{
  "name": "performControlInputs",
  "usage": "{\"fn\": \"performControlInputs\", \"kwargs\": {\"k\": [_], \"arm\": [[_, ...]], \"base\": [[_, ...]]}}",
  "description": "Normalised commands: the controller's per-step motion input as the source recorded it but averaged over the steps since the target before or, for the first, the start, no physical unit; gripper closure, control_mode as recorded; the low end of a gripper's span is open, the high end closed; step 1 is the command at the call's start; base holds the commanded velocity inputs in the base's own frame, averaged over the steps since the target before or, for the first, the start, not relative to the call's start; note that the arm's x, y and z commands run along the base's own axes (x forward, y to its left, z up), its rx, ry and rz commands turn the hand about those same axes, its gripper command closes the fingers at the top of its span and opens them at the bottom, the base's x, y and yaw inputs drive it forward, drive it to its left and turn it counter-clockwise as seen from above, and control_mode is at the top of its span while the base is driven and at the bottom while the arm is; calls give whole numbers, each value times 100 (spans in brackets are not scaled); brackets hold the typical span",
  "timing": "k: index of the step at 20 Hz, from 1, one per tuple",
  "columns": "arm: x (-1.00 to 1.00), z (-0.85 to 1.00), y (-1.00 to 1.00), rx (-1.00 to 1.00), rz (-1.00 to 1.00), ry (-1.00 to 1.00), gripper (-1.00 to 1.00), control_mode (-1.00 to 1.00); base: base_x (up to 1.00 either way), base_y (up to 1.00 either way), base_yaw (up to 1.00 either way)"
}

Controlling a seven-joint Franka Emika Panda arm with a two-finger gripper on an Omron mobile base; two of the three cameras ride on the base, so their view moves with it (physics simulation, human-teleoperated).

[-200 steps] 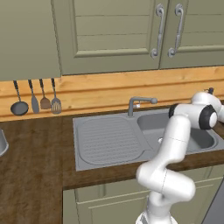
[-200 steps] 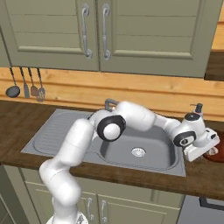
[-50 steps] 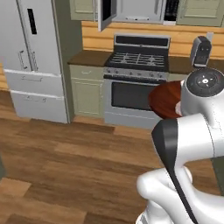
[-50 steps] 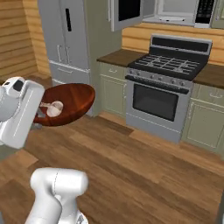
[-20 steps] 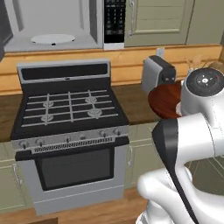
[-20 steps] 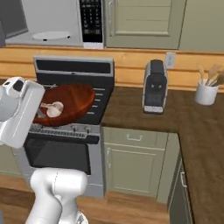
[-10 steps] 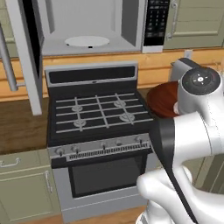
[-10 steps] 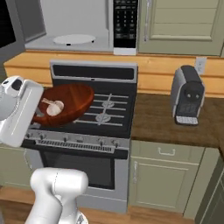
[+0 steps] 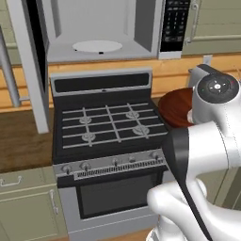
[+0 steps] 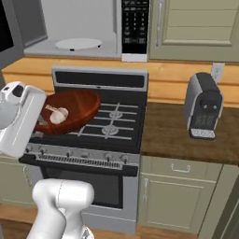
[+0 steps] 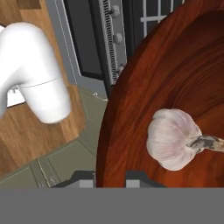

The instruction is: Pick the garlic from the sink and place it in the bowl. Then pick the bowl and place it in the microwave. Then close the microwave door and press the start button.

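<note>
My gripper [image 11: 110,178] is shut on the rim of the dark reddish-brown bowl [image 11: 144,100], with one finger on each side of the rim. The garlic [image 11: 173,138] lies inside the bowl. From the right base view the bowl [image 10: 70,109] hangs over the stove's front left, with the garlic [image 10: 58,114] in it. In the left base view the bowl [image 9: 176,108] shows behind my arm. The microwave [image 9: 99,28] stands above the stove. Its door [image 9: 30,61] is swung open to the left and its white turntable [image 9: 98,46] is bare. The sink is out of view.
A black gas stove [image 10: 102,121] with knobs along its front sits below the microwave. A coffee machine [image 10: 205,112] stands on the wooden counter [image 10: 186,135] to the right. The microwave keypad [image 10: 135,25] is at its right side. Sage-green cabinets lie above and below.
The whole scene has shifted as the base moved: stove and microwave are nearer and more centred. The bowl with the garlic stays in my grip, unchanged relative to the arm.
</note>
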Motion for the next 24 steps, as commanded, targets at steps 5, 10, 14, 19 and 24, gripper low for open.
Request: {"fn": "performControlInputs", "kwargs": {"k": [5, 10, 14, 19, 24], "arm": [[0, 0, 0, 0, 0, 0, 100, 100], [0, 0, 0, 0, 0, 0, 100, 100], [0, 11, 2, 6, 1, -6, 100, -100], [-48, 52, 33, 0, 6, -19, 100, -100], [2, 90, 24, 0, 10, -13, 100, -100]], "base": [[35, 3, 0], [61, 4, 0], [22, 0, 0], [0, 0, 0], [0, 0, 0]]}}
